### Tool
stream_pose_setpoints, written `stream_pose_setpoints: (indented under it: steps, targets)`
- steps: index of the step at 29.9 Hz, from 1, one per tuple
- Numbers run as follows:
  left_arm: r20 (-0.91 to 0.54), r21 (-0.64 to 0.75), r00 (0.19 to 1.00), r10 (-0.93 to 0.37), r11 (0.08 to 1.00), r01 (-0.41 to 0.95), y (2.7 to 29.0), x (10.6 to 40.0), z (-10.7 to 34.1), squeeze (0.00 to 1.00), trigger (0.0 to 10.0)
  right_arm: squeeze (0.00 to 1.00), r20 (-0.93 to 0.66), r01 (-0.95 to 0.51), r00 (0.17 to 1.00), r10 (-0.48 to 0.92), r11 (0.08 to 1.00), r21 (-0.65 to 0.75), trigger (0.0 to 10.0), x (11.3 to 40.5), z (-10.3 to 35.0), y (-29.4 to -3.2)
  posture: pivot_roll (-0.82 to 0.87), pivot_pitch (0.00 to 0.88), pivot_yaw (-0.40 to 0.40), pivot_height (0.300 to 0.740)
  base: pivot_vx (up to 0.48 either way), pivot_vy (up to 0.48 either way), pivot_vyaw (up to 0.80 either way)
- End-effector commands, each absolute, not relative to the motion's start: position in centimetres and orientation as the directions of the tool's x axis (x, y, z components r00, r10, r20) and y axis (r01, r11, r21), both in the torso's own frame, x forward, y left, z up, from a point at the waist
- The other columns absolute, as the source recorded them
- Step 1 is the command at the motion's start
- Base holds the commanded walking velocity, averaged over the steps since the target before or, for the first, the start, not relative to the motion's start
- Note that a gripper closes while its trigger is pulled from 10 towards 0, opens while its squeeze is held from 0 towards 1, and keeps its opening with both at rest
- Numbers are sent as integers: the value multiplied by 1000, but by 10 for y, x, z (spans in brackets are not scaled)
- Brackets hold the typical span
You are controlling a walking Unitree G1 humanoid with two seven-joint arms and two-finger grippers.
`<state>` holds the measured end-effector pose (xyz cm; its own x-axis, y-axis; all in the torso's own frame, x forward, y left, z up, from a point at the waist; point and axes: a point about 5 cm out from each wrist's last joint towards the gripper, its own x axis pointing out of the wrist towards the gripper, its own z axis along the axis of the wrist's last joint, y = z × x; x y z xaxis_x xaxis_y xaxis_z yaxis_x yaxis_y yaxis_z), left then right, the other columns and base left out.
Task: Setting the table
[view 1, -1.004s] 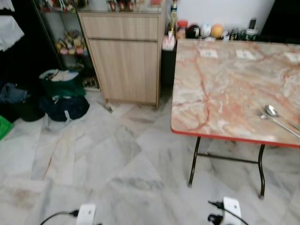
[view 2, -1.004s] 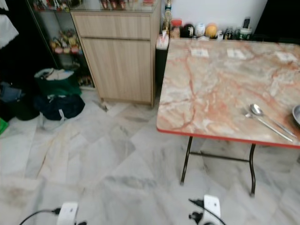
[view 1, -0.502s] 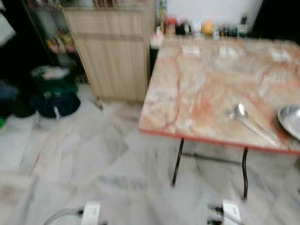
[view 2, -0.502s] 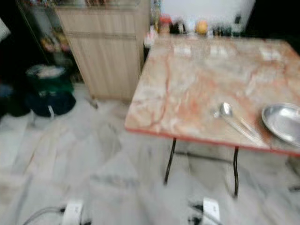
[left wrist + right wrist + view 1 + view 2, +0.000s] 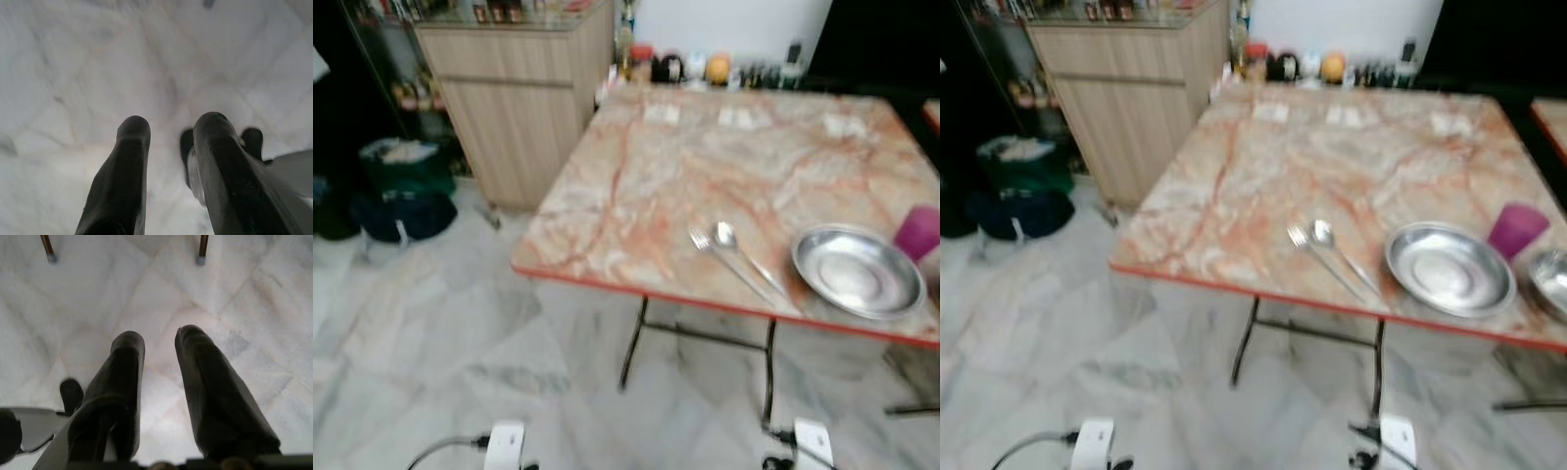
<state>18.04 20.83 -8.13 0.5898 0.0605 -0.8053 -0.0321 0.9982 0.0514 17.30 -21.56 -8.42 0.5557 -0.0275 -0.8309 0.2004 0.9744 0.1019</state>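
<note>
While we stand short of the counter (image 5: pixel 636 186), we record as follows.

Plate: steel plate (image 5: pixel 858 271) lies near the counter's front edge, right of centre. We judge it light, stiff and slippery; the raised rim looks the best hold.
Cutlery: fork (image 5: pixel 720 258) and spoon (image 5: pixel 736 246) lie side by side just left of the plate. We judge them thin, flat and hard to pinch; take each at mid-handle.
Cup: purple cup (image 5: pixel 1517 230) stands right of the plate; likely light plastic.
Left gripper (image 5: pixel 168 147): hangs over the floor, fingers narrowly apart, holding nothing.
Right gripper (image 5: pixel 156 350): likewise, fingers narrowly apart and empty.
Doubtful: a second steel vessel (image 5: pixel 1549 279) is cut off at the edge; jars at the far end are blurred.
</note>
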Motion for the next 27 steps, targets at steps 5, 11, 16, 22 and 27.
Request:
stream_pose_setpoints:
  steps: [5,11,16,22,27]
  targets:
    - [-818,46,573,60,998,-39,209,174,-84,0,10000,1000,-831,199,556,-12,973,118,10000,174,-86,-206,-25,37,-10,740,0,0,0]
    - [-819,43,570,55,998,-36,208,174,-85,0,10000,1000,-832,199,555,-8,972,124,10000,172,-87,-203,-27,35,-10,740,0,0,0]
    - [-821,42,569,53,999,-33,208,173,-85,0,10000,1000,-833,200,554,-9,972,122,10000,172,-87,-203,-27,36,-11,740,0,0,0]
    - [-824,41,565,51,999,-31,207,172,-86,0,10000,1000,-830,208,557,-24,972,111,10000,172,-86,-210,-31,37,-12,740,0,0,0]
    - [-825,40,564,50,999,-30,206,172,-86,0,10000,0,-819,219,573,-28,968,120,10000,175,-84,-213,-35,37,-13,740,0,0,0]
